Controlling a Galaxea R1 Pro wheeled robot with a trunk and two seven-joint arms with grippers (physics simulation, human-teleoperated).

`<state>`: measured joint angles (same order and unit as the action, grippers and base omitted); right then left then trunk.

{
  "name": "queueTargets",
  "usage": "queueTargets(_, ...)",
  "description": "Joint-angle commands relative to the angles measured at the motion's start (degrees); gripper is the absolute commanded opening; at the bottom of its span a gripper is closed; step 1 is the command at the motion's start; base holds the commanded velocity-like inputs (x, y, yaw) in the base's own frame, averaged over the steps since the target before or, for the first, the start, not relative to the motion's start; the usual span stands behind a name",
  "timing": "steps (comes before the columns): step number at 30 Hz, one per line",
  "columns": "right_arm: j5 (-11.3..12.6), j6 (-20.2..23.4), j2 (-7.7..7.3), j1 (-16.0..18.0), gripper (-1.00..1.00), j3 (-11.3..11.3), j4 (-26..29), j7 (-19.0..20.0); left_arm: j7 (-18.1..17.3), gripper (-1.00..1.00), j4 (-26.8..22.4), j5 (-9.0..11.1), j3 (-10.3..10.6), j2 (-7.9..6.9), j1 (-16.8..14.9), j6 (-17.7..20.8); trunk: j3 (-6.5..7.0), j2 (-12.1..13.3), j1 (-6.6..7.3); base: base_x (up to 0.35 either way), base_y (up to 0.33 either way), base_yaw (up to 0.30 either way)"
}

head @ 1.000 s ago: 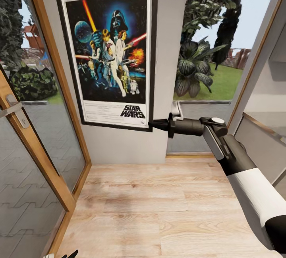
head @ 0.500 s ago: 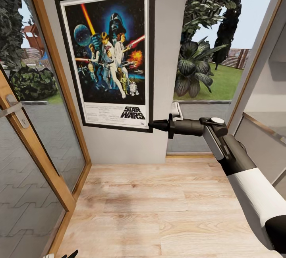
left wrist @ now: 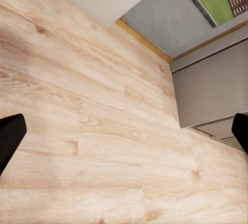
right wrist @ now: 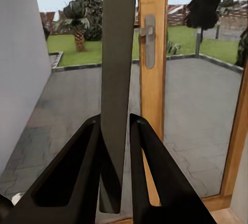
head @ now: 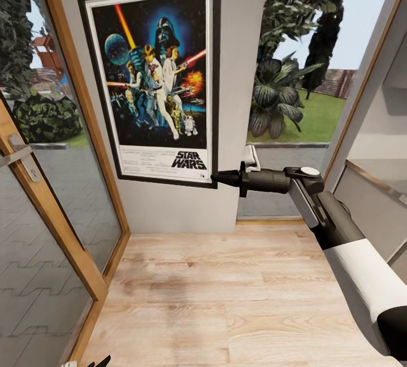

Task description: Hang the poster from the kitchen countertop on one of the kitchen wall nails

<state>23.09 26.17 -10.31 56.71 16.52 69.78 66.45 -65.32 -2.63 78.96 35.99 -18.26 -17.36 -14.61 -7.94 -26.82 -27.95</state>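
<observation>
Gripping poster point(head: 155, 79) (claw point(head: 217, 177)) — wall point(head: 240, 45), door point(head: 53, 197)

A home interior, at a corner opening onto a garden. Underfoot, pale wood-plank flooring point(head: 226, 288); on the left, a timber-framed glazed door point(head: 53, 197) with a metal lever handle point(head: 17, 155); ahead, a plain grey wall panel point(head: 181, 206) behind a black-framed film poster point(head: 155, 79). Beyond the glass on the right, grey paving point(head: 288, 158), green lawn point(head: 322, 118) and broad-leaved shrubs point(head: 277, 99).
</observation>
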Motion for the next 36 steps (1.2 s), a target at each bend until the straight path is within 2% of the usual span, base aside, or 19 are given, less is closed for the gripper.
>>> queueTargets(1, 0.6, 0.6, -0.06, 0.1, -1.0, 0.1, 0.0, 0.0, -0.1, 1.0, 0.0, 0.4, 0.5, -0.02, 0.0, -0.3, -0.11, -0.1, -0.03, 0.0, 0.0, 0.0)
queueTargets(10, 1.0, 0.6, -0.13, 0.1, -1.0, -0.1, -0.3, 0.6, -0.1, 1.0, 0.0, 0.4, 0.5, -0.02, 0.0, -0.3, -0.11, -0.1, -0.03, 0.0, 0.0, 0.0)
queueTargets(13, 0.7, 0.7, -0.3, 0.2, -1.0, -0.4, -1.2, 4.0, -0.1, 1.0, 0.0, 0.4, 0.5, -0.02, 0.0, -0.3, -0.11, -0.1, -0.03, 0.0, 0.0, 0.0)
queueTargets(16, 0.7, 0.7, -1.59, 0.8, -1.0, -0.8, -2.8, 5.3, -0.1, 1.0, 0.0, 0.4, 0.5, -0.02, 0.0, -0.3, -0.11, -0.1, -0.03, 0.0, 0.0, 0.0)
queueTargets(21, 0.8, 0.7, -2.17, 1.3, -1.0, -0.9, -3.3, 5.8, -0.1, 1.0, 0.0, 0.4, 0.5, -0.02, 0.0, -0.3, -0.11, -0.1, -0.03, 0.0, 0.0, 0.0)
queueTargets(36, 0.9, 0.6, -2.25, 1.4, -1.0, -0.9, -3.4, 6.2, -0.2, 1.0, 0.0, 0.4, 0.5, -0.02, 0.0, -0.3, -0.11, -0.1, -0.03, 0.0, 0.0, 0.0)
